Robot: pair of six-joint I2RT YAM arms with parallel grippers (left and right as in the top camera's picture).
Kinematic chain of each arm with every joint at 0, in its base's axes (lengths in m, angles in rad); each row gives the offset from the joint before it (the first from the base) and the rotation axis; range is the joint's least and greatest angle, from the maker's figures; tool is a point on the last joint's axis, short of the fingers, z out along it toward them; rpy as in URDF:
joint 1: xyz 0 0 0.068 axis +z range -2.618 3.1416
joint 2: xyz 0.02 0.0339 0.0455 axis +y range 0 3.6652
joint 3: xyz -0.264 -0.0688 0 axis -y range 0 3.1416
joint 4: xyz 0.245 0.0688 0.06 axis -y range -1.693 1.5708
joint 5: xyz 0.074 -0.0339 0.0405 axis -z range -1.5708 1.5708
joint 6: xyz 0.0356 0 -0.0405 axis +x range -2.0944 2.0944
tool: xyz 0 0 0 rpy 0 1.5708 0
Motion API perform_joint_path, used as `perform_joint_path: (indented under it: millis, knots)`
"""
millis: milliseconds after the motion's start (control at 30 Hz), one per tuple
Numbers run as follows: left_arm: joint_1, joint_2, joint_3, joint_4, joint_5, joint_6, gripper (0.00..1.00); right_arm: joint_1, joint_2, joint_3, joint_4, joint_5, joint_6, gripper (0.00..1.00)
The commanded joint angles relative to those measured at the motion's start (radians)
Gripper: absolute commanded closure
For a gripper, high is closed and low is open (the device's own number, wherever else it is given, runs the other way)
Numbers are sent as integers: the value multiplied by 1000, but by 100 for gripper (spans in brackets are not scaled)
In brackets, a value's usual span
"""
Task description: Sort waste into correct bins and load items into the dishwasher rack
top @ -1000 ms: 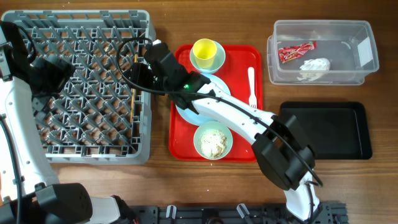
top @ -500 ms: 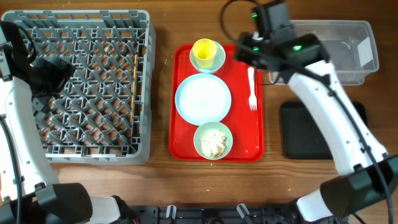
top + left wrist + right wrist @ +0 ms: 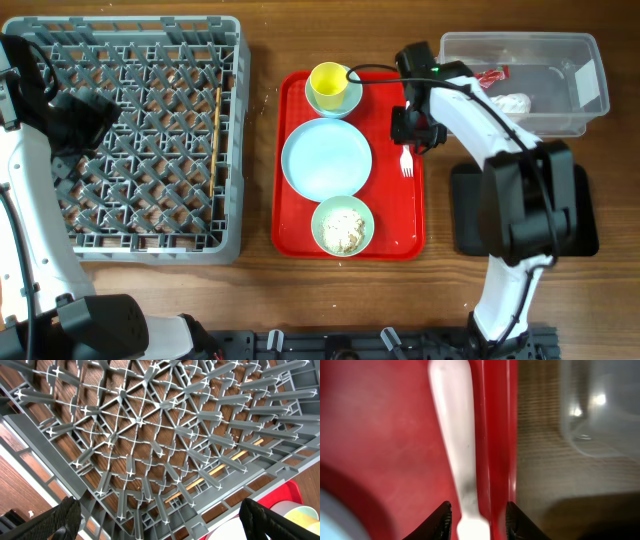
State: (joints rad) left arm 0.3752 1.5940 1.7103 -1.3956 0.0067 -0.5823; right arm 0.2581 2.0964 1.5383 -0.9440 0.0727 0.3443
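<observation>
Right gripper [image 3: 477,522] straddles the white fork [image 3: 454,435] on the red tray [image 3: 380,435] — jaws parted, unclamped; left gripper [image 3: 165,517] gapes wide over the dishwasher rack [image 3: 135,420].

Your left arm [image 3: 20,190] sits way off at the left edge, left gripper [image 3: 162,517] jaws spread wide. Your right arm [image 3: 480,112] reaches forward, right gripper [image 3: 477,520] pointing down with jaws only partly apart.

lab bench: robot arm [image 3: 480,115], dishwasher rack [image 3: 150,247] on wooden table [image 3: 258,295]
</observation>
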Motion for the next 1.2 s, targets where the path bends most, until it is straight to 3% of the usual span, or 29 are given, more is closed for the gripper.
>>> perform_joint_path:
  millis: [0, 200, 267, 433, 500, 733, 833, 1000, 1167]
  knots:
    - [3, -7, 5, 0, 4, -9, 0, 3, 57, -9, 18, 12, -45, 65]
    - [3, -7, 5, 0, 4, -9, 0, 3, 64, -9, 50, -7, -79, 70]
    - [3, -7, 5, 0, 4, -9, 0, 3, 64, -9, 49, -13, -79, 79]
    - [3, -7, 5, 0, 4, -9, 0, 3, 64, -50, 89, -36, -71, 85]
    - [3, -7, 5, 0, 4, -9, 0, 3, 64, -69, 101, -52, -60, 96]
    - [3, -7, 5, 0, 4, -9, 0, 3, -1, 66, -19, -181, -26, 96]
    - [3, -7, 5, 0, 4, -9, 0, 8, -98, 176, -49, -374, -22, 96]
    - [3, -7, 5, 0, 4, -9, 0, 99, -210, 192, 200, -648, 175, 96]
    - [3, -7, 5, 0, 4, -9, 0, 336, -154, 186, 539, -587, 408, 96]
